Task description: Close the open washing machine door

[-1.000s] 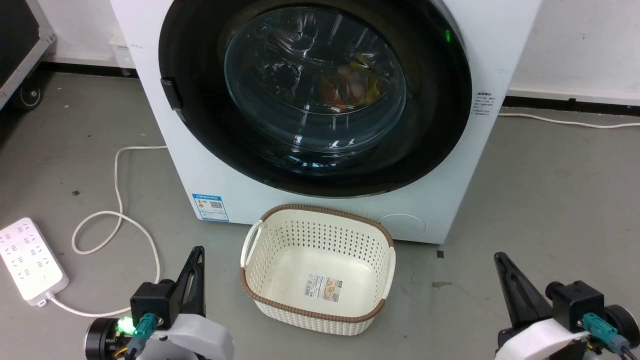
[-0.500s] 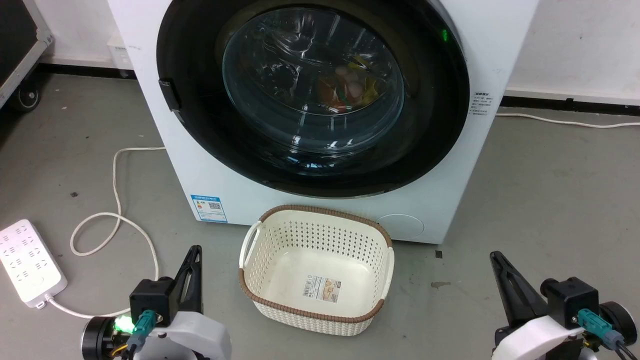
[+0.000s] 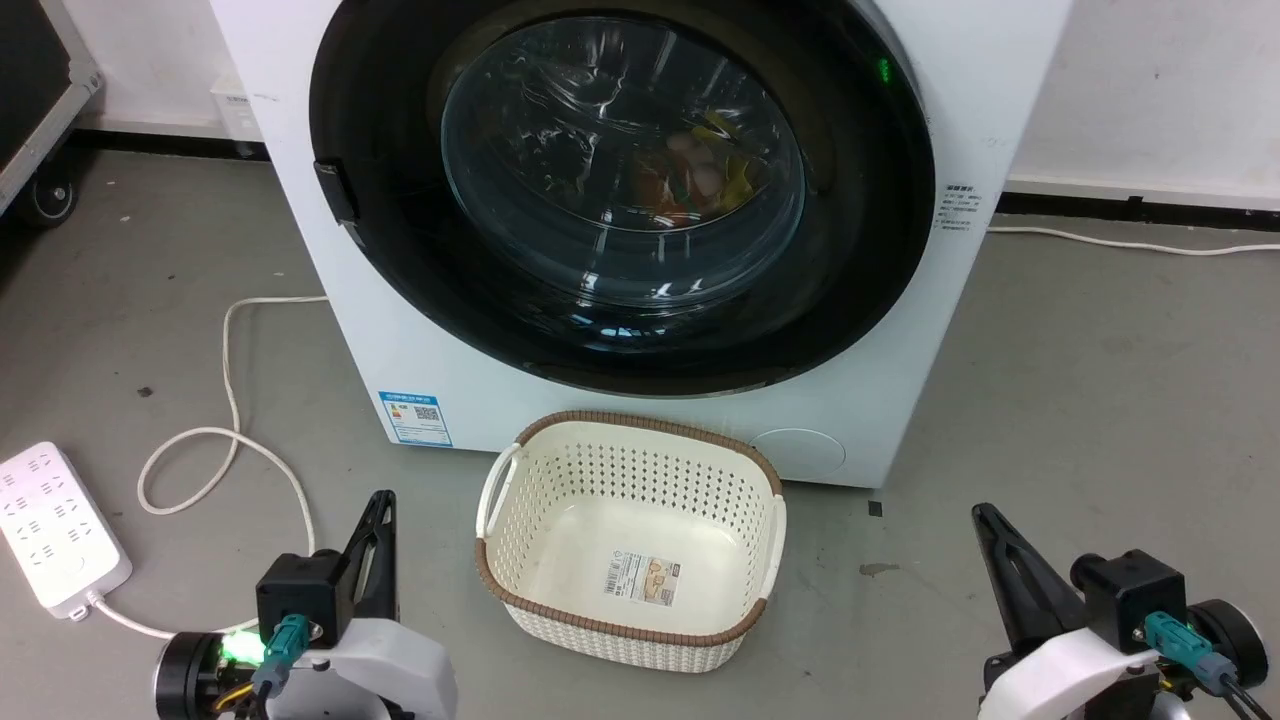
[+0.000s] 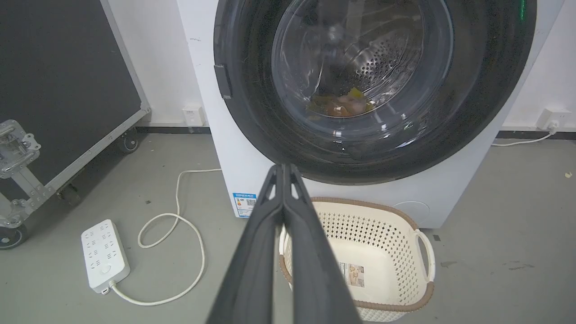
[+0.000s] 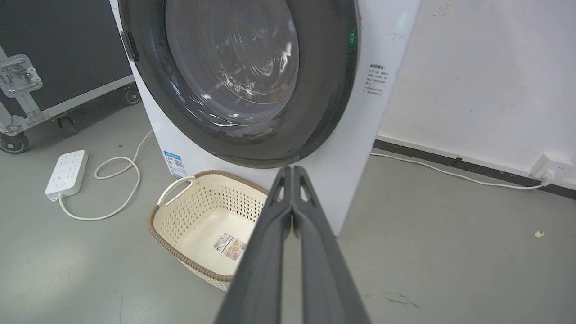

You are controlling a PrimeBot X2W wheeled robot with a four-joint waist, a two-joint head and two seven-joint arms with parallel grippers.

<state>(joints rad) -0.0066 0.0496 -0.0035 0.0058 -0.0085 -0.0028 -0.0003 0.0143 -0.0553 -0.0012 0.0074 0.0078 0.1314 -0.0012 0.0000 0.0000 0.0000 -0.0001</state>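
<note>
Two claws sit low, both pressed shut and empty. A power strip (image 3: 55, 525) lies on the floor (image 3: 1100, 400), then the left claw (image 3: 381, 503), then a basket (image 3: 640, 470) just before the washer (image 3: 420, 350). The washer's door (image 3: 870, 250) lies flush against its front. The right claw (image 3: 985, 517) is well apart.

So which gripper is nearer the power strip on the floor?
Left. The left gripper sits just right of the power strip; the right gripper is far across, past the basket.
</note>
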